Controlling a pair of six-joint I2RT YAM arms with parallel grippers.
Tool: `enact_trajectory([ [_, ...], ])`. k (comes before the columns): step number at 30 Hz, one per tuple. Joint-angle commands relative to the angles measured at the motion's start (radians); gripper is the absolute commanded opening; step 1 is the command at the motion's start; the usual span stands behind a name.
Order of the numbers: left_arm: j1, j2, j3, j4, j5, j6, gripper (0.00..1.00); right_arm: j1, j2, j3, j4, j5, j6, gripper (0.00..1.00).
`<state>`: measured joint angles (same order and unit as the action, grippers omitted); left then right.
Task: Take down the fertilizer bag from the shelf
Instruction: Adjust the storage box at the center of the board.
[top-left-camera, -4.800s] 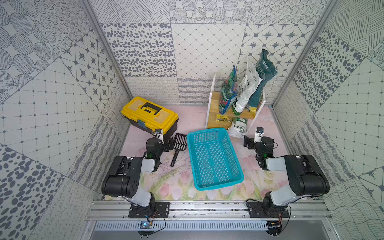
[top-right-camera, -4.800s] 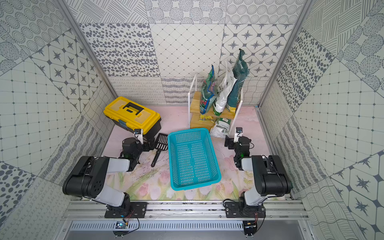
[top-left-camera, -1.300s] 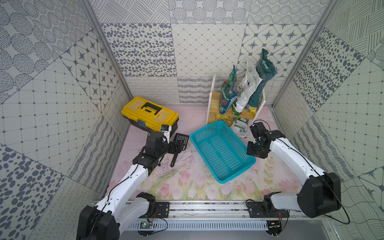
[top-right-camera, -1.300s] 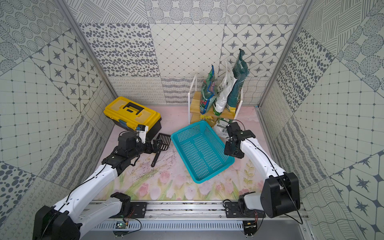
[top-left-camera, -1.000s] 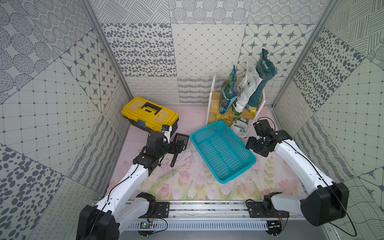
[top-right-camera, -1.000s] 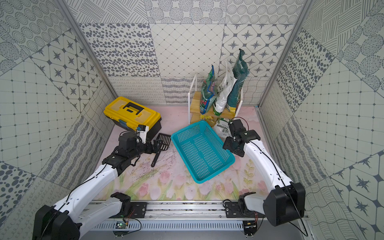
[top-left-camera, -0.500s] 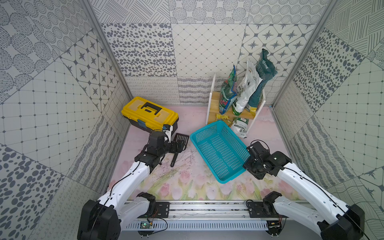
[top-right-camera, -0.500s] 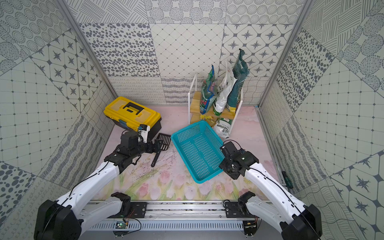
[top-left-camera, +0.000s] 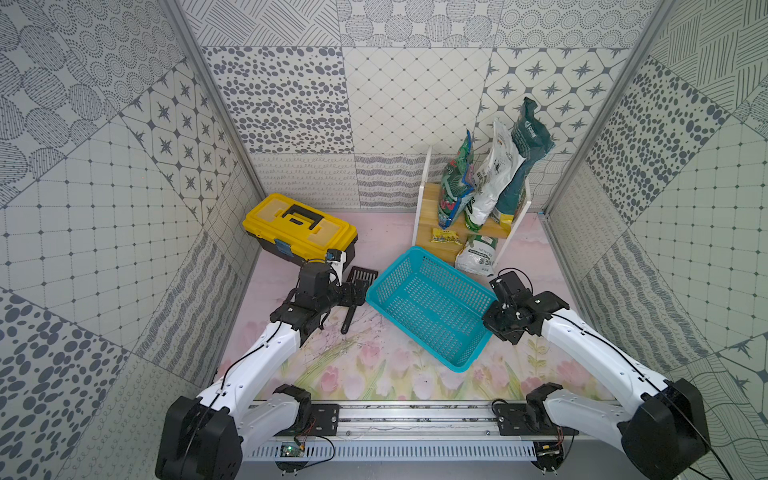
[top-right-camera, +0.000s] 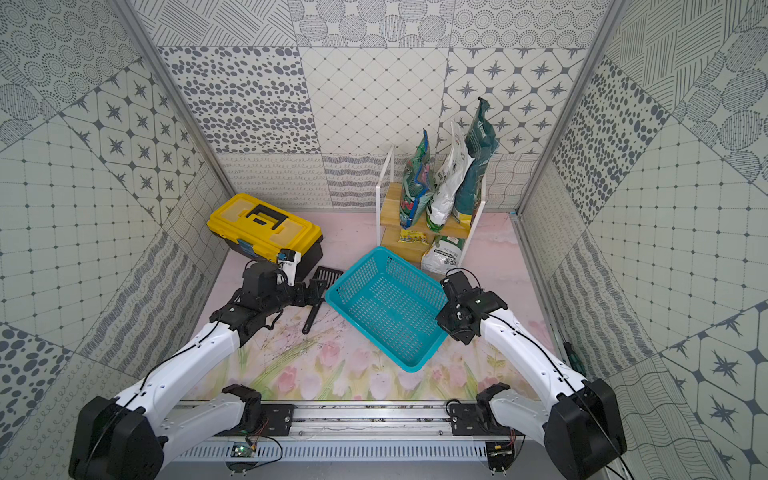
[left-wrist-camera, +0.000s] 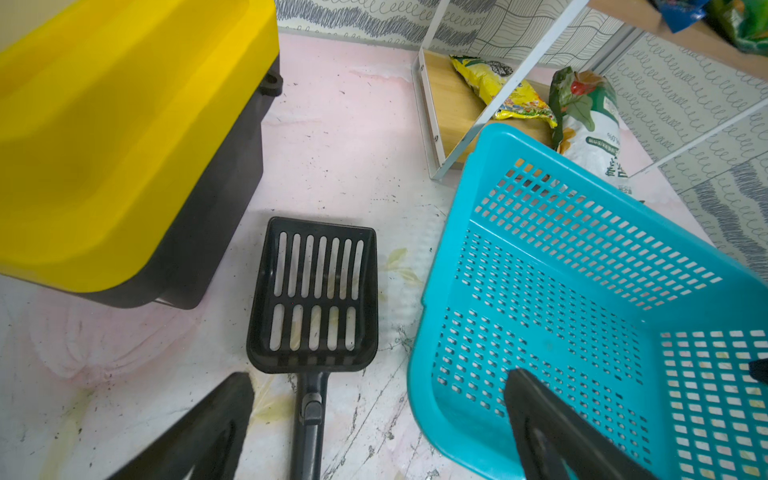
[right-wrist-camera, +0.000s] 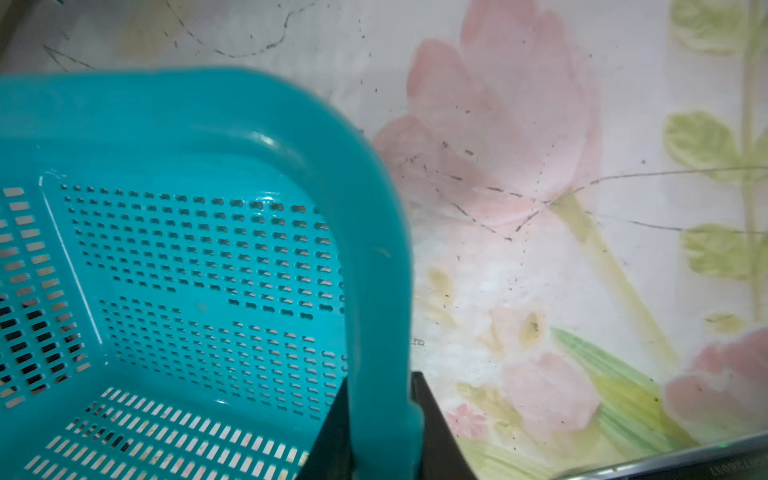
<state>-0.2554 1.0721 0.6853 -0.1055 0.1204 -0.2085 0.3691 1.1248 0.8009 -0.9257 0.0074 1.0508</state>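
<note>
The shelf, a small rack of two light wooden boards between thin white uprights, is seen at the back right of the table in both top views. Three tall bags are stood upright on its upper board, side by side and touching: a green patterned bag, a white bag and a dark teal bag. A yellow packet and a white sack are laid on the lower board, the sack jutting past its front edge. Which of them holds fertilizer cannot be read. The right gripper is found apart from every bag, the white sack being nearest. Its fingers are clamped on the rim of the teal basket, which is set just in front of the rack. The left gripper, with jaws spread wide and nothing held, is hung over the handle of the black scoop beside the yellow toolbox, farther from the bags.
</note>
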Motion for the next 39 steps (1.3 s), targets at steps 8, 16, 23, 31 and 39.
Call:
enact_trajectory([
  [8,-0.003,0.012,0.013,-0.004,0.010,-0.003,1.00,-0.185,0.129,0.196,-0.096,-0.211,-0.599,0.15],
  [16,-0.004,0.022,0.012,-0.003,0.014,-0.006,1.00,-0.166,0.245,0.267,-0.071,-0.276,-0.716,0.17],
  [23,-0.004,0.031,0.011,-0.006,0.013,-0.008,1.00,-0.134,0.311,0.252,0.131,-0.320,-0.639,0.17],
  [31,-0.004,0.026,0.013,-0.009,0.012,-0.005,1.00,-0.127,0.378,0.372,0.076,-0.225,-0.702,0.54],
  [39,-0.005,0.021,0.022,-0.007,0.023,-0.013,1.00,-0.153,0.167,0.454,0.055,-0.086,-0.511,0.97],
])
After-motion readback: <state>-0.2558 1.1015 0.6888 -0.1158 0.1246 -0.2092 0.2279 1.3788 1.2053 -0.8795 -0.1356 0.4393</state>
